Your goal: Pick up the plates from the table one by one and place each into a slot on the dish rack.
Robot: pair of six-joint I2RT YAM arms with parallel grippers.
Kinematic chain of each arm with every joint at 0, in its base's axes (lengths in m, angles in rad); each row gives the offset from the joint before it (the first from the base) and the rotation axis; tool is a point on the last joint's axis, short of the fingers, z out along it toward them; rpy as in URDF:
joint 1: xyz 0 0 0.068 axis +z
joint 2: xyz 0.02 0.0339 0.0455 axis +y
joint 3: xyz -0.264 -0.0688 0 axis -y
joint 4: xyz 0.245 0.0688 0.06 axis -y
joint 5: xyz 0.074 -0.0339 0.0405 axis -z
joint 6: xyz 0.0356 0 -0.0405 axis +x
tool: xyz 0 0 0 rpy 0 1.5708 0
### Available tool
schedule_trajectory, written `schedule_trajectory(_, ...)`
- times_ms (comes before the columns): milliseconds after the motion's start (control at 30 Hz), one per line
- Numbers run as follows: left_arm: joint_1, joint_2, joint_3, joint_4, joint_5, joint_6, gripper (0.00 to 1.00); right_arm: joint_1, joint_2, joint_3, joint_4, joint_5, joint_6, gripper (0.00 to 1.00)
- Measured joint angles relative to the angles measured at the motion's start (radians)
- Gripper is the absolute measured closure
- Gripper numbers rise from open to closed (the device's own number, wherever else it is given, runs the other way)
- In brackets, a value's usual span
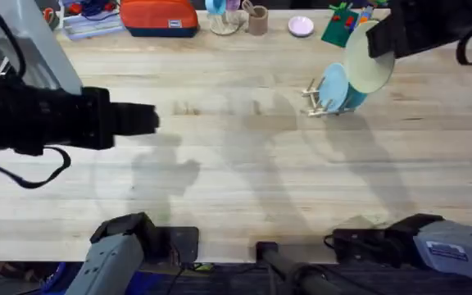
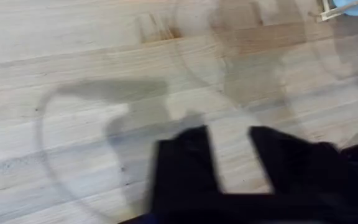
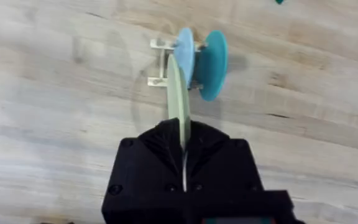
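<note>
While the left hand is hovering high over bare table with its black fingers spread apart and nothing between them, it is sitting well apart from the work and is posing little risk. Farther out, the right hand is pinching the pale yellow plate by its rim, fingers clamped on it, and is carrying it edge-on above the dish rack at the far right of the table. A light blue plate and a teal plate are already standing upright in the rack, close side by side.

The likely trouble is lying in the descent. The yellow plate is hanging just beside the blue one, so if it is drifting even slightly off the free slot, its lower edge is probably going to strike a peg or the blue plate's rim rather than sliding in. The rack is looking small and light, so a sideways push could be tipping it or skidding it along the table, spilling both seated plates. A thin rim grip may also be letting the plate swivel on contact.
</note>
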Motion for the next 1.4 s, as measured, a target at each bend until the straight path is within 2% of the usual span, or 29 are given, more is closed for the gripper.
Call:
schedule_trajectory(100, 0.000, 0.000, 0.000, 0.000, -0.005, -0.003, 0.172, -0.001, -0.001, 0.000, 0.000, 0.017, -0.002, 0.970)
schedule_trajectory(133, 0.000, 0.000, 0.000, 0.000, -0.006, -0.009, 0.047, -0.001, -0.001, 0.000, 0.000, 0.020, -0.003, 0.970)
schedule_trajectory(167, 0.000, 0.000, 0.000, 0.000, -0.006, -0.008, 0.018, -0.001, -0.001, 0.000, 0.000, 0.022, -0.003, 0.970)
schedule_trajectory(800, 0.000, 0.000, 0.000, -0.001, -0.006, -0.011, 0.006, -0.034, -0.001, 0.000, -0.004, 0.038, -0.026, 0.970)
schedule_trajectory(1033, 0.000, 0.000, 0.000, -0.048, -0.006, -0.011, 0.006, -0.038, -0.001, 0.000, -0.004, 0.037, -0.026, 0.970)
schedule_trajectory(1400, 0.000, 0.000, 0.000, -0.094, -0.006, -0.011, 0.006, -0.117, -0.002, 0.000, -0.004, 0.035, -0.032, 0.970)
